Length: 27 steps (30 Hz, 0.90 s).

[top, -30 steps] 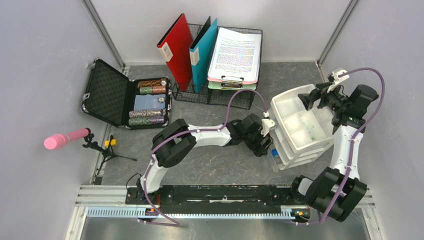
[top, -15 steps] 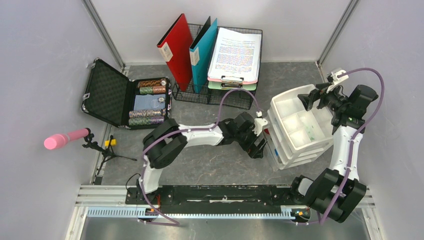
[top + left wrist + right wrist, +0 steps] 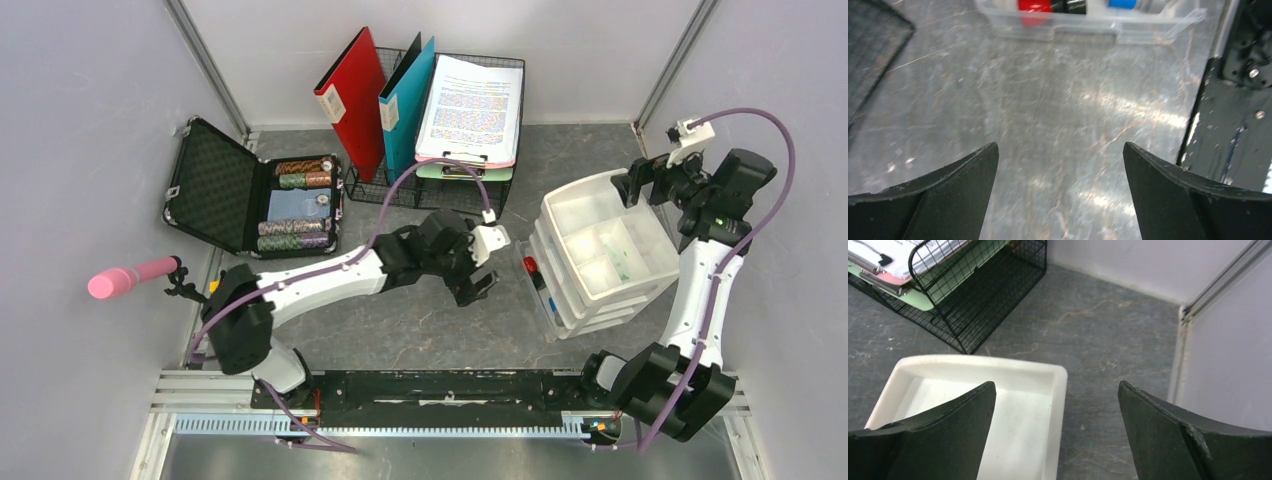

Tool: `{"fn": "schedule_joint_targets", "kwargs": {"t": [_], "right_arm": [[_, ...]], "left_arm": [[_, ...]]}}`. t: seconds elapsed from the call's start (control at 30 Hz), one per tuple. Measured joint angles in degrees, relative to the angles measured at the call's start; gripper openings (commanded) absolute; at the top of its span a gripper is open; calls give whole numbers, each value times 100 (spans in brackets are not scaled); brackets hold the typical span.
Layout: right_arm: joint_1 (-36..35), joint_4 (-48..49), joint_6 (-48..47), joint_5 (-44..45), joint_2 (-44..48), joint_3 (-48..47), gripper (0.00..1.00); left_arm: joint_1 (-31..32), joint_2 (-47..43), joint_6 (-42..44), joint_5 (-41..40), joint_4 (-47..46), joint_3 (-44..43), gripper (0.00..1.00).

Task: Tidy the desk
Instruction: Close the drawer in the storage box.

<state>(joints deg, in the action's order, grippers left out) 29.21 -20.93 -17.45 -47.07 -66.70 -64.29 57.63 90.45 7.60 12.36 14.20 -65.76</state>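
The left fingers (image 3: pixel 480 284) are spread wide and empty over the dark-grey tabletop (image 3: pixel 400 320), which fills the walled enclosure. Just to their right, the lowest clear drawer (image 3: pixel 540 285) of a white drawer unit (image 3: pixel 600 250) juts out toward them (red and blue items lie inside). The right fingers (image 3: pixel 636 186), also apart and empty, hover above the unit's far corner. At the back wall stands a wire rack (image 3: pixel 440 190) holding folders and a clipboard. A black case (image 3: pixel 215 190) lies open at the left, with a pink microphone (image 3: pixel 125 279) near it.
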Motion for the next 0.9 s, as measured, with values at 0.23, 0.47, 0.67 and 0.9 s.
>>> {"fn": "schedule_joint_targets", "kwargs": {"t": [0.23, 0.47, 0.67, 0.9], "right_arm": [[-337, -94, -129, 210, 227, -487, 98], [-2155, -393, -758, 474, 448, -610, 98], [-4336, -629, -1633, 1394, 448, -269, 98], [-6662, -647, -2531, 3206, -11, 852, 98]], "left_arm": [[-706, -1008, 833, -256, 957, 125, 100], [-1386, -1882, 1311, -466, 1733, 240, 100], [-2026, -2391, 1408, -673, 2273, 459, 100], [-2911, -2658, 1388, -787, 2649, 466, 100]]}}
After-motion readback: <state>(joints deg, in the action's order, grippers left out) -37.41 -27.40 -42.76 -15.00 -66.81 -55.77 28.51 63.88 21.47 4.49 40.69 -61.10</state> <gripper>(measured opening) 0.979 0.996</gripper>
